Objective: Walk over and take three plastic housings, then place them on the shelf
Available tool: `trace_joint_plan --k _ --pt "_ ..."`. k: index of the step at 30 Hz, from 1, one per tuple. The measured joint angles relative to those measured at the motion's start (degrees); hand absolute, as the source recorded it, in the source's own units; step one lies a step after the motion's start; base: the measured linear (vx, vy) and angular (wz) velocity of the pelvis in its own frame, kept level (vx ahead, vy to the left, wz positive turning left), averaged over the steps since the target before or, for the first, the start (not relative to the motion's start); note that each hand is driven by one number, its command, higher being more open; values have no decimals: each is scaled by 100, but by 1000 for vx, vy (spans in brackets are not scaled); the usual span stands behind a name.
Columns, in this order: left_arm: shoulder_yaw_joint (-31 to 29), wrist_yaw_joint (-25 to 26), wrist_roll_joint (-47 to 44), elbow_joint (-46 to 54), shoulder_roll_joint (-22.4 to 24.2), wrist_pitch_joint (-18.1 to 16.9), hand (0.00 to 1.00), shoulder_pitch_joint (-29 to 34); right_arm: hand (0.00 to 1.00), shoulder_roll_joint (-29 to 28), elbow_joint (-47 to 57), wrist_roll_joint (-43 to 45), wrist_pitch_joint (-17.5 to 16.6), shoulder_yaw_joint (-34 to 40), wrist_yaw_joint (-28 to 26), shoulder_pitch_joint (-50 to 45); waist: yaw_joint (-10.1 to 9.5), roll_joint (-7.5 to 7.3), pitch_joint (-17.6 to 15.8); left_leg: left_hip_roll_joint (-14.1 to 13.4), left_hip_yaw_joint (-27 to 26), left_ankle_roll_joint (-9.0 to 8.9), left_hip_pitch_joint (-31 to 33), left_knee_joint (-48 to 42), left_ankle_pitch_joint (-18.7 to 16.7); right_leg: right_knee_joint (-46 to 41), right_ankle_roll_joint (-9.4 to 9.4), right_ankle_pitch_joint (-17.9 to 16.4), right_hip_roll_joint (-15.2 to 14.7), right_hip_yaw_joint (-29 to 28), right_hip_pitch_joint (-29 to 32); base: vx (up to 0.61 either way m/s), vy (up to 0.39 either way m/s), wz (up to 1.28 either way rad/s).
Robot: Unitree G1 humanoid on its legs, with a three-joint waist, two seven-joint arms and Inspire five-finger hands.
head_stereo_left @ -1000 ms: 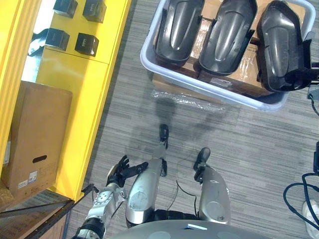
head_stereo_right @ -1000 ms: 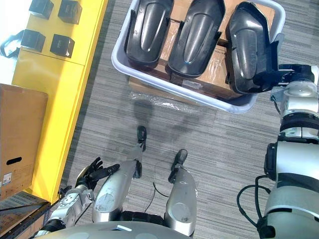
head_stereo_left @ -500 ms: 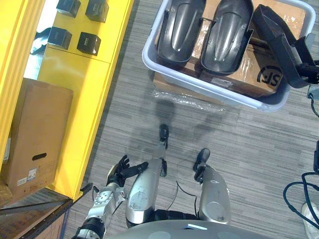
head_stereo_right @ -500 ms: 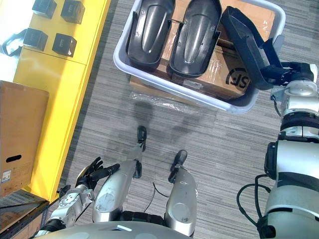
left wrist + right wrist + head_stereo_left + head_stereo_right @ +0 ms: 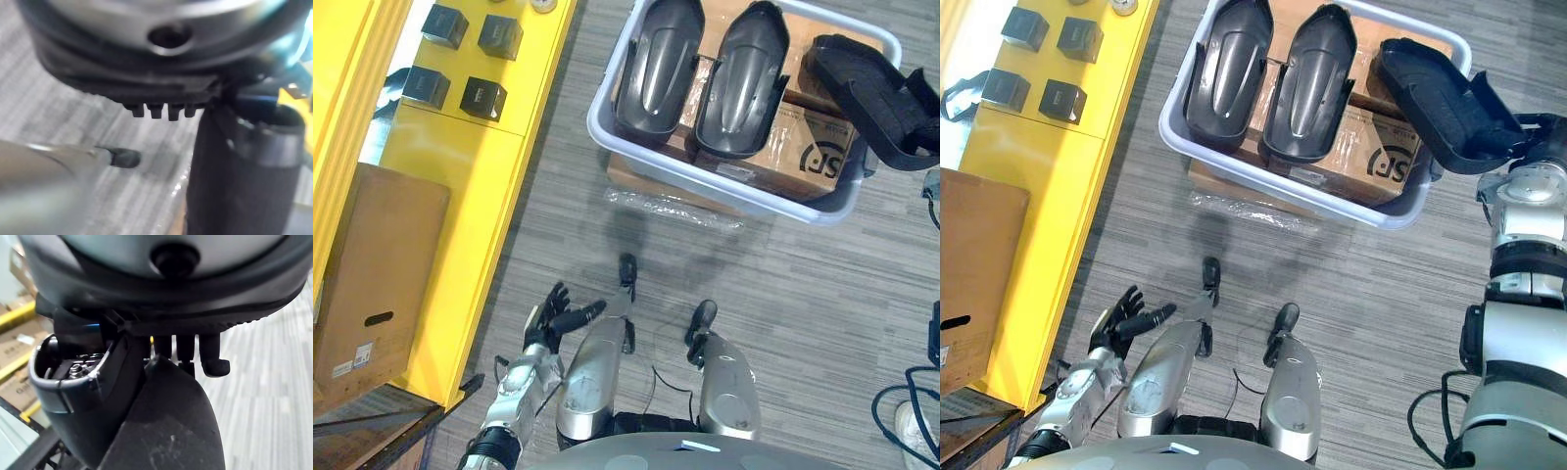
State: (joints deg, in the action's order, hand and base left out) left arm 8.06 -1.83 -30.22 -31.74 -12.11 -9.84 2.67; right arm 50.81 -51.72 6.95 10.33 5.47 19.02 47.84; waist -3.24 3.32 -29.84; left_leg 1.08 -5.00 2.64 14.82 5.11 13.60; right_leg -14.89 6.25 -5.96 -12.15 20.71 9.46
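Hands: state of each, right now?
Left hand: open, holding nothing.
Right hand: shut on a dark plastic housing.

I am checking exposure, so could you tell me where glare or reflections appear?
Left eye view: pale highlights streak the left housing and the middle housing in the bin; the clear film below it glints. Right eye view: a washed-out white patch beside the yellow shelf; the held housing in the right hand shows none.
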Motion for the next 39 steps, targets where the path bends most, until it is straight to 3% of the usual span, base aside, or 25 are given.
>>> trace_joint_plan --k 4,10,13,16,22,27,33,39 --pt "-236 256 -175 968 -163 -1 100 -112 0 -390 572 -625 -185 308 526 -576 48 -222 122 -6 -28 -8 -93 0 -65 94 8 4 19 -22 -111 55 -64 -4" --pt "-655 550 -373 2031 -266 29 100 -675 0 -931 1202 -1061 -186 497 1015 -1126 49 -271 241 4 -55 -26 -254 -1 -122 238 27 15 30 -4 -344 74 -65 0" --pt "-676 547 -556 2540 -329 253 100 -976 0 -1237 1556 -1358 -186 548 1161 -1275 48 -273 280 14 -51 -20 -374 -1 -118 335 31 18 37 33 -524 62 -64 6" --pt "-657 399 -971 2778 -359 728 100 -1464 0 -1563 1974 -1635 -200 561 1276 -1440 50 -280 399 9 -49 -28 -449 0 -125 447 33 21 67 86 -673 57 -65 7" --pt "-240 258 -1767 2105 -419 1862 100 -2305 0 -2023 2344 -2204 -381 505 1298 -1436 64 -399 544 -102 -219 -29 -523 0 -123 667 -24 132 194 0 -789 16 -59 -9" --pt "242 441 -2266 1074 -343 2422 100 -2759 0 -2208 2408 -2310 -499 187 1349 -1428 207 -521 639 -212 -321 -59 -501 6 -148 829 -81 270 320 -124 -763 -23 -35 -16" --pt "240 553 -3317 814 -333 2530 100 -2889 0 -2207 2801 -2734 -657 192 1922 -1427 235 -548 660 -327 -439 -130 -316 6 -197 1012 -119 443 438 -255 -584 -21 -25 -14" --pt "243 533 -4248 576 -334 2486 100 -3455 0 -2208 3393 -3147 -1276 168 2253 -1412 245 -550 659 -317 -454 -65 -282 2 -100 1014 -122 456 440 -268 -545 36 -23 0"
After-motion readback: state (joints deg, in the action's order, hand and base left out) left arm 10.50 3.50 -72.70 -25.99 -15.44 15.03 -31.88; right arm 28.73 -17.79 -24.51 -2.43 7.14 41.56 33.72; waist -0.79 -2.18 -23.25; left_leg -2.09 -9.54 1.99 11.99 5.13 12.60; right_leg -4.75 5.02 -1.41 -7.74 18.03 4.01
